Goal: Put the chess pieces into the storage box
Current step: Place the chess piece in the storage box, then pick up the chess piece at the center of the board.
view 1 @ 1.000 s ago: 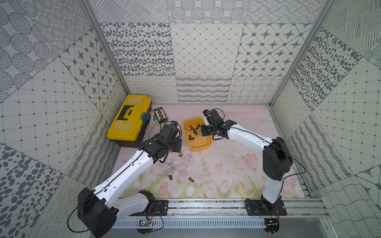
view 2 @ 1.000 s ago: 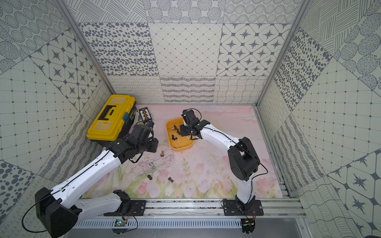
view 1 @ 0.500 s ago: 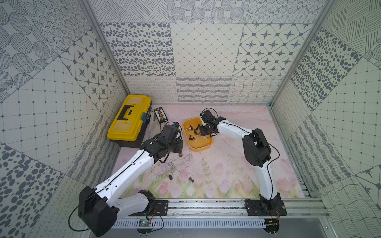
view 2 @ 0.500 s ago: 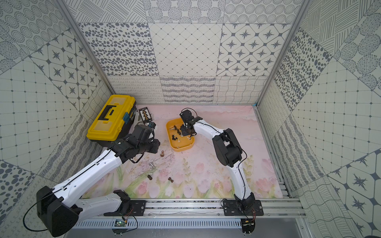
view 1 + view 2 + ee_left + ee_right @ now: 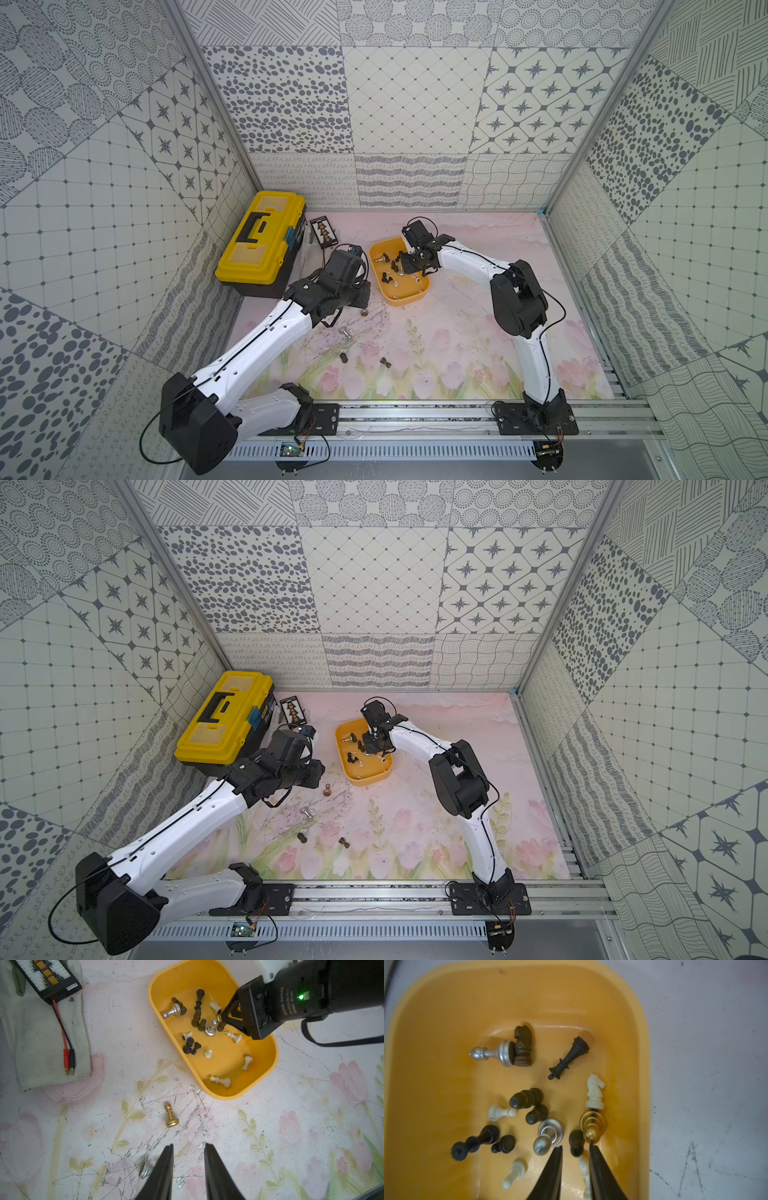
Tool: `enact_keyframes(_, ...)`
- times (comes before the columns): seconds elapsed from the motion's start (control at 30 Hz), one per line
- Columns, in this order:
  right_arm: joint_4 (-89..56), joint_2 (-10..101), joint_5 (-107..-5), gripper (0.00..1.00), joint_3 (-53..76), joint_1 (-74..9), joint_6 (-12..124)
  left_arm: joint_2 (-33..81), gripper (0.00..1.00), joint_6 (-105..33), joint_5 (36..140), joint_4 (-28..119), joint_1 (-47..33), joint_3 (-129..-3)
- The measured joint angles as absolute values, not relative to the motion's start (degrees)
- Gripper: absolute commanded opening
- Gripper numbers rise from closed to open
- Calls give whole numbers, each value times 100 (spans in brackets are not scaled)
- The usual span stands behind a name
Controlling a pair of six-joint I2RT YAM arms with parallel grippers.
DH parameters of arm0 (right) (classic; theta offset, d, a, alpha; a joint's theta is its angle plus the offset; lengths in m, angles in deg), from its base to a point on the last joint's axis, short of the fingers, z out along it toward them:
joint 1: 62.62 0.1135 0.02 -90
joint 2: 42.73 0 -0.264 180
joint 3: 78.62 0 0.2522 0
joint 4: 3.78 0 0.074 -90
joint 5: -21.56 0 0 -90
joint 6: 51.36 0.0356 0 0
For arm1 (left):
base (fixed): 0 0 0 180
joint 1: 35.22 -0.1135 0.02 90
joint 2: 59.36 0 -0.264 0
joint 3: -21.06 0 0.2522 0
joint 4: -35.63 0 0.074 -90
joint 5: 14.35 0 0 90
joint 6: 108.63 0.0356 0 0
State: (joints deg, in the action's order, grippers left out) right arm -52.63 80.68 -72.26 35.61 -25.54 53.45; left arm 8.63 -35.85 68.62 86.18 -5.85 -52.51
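Observation:
The orange-yellow storage box [image 5: 407,297] [image 5: 368,780] [image 5: 268,1064] [image 5: 425,1022] holds several chess pieces in black, cream and silver. My right gripper [image 5: 575,1147] [image 5: 405,266] hangs inside it, open by a narrow gap. A gold piece [image 5: 592,1126] stands at one fingertip, and a dark pawn [image 5: 576,1142] lies under the gap, unclamped. My left gripper [image 5: 189,1146] [image 5: 353,297] is open and empty over the mat. Just ahead of it stands a gold piece [image 5: 171,1118] [image 5: 364,312]. A silver piece [image 5: 145,1169] [image 5: 345,332] lies beside one finger. Two dark pieces [image 5: 343,357] [image 5: 385,362] lie nearer the front.
A yellow-and-black toolbox [image 5: 259,241] sits at the back left. Beside it lies a black board [image 5: 47,978] with red and black leads [image 5: 68,1059] on a green cloth [image 5: 41,1043]. Patterned walls close in three sides, and a rail [image 5: 415,415] runs along the front.
The right arm's elbow has swung in toward the box while its gripper stayed over it. Its jaws now stand apart by the gold piece. The left arm has barely moved.

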Motion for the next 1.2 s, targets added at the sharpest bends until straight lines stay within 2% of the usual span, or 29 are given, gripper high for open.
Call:
enact_keyframes(0.23, -4990, 6604, -7020, 31, 2907, -2466, 5500, 883, 33, -3812, 6948, 8911, -500, -5271)
enact_keyframes(0.4, -4323, 5172, -6996, 33, 1583, -2436, 5874, 893, 34, -4041, 7009, 9161, -170, -5124)
enact_keyframes(0.5, -4045, 4681, -7020, 32, 907, -2414, 6119, 981, 35, -4105, 7013, 9248, 141, -5045)
enact_keyframes(0.8, -3905, 4086, -7254, 33, -22, -2368, 6466, 1178, 35, -4208, 7105, 9254, 980, -4624)
enact_keyframes(1.2, -3693, 3953, -7346, 39, -52, -2276, 6586, 1092, 36, -4944, 7033, 9410, 1918, -4088)
